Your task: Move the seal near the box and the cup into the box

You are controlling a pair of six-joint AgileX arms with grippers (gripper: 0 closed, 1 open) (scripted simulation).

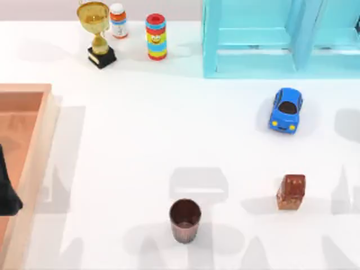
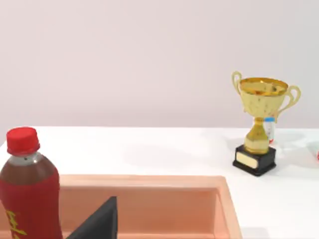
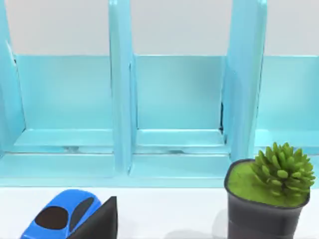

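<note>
The cup, a dark brown tumbler, stands upright near the front of the table, a little left of centre. To its right stands the reddish-brown seal, also upright. The large wooden box lies at the table's left edge; its tan rim and reddish inside appear in the left wrist view. My left arm hangs as a dark shape over the box, far from the cup. A dark corner of my left gripper juts in above the box. A dark corner of my right gripper faces the shelf.
A blue toy car sits behind the seal. The turquoise shelf unit fills the back right, with a potted plant before it. A gold trophy, a small bottle and a striped can stand at the back left. A red-capped drink bottle stands by the box.
</note>
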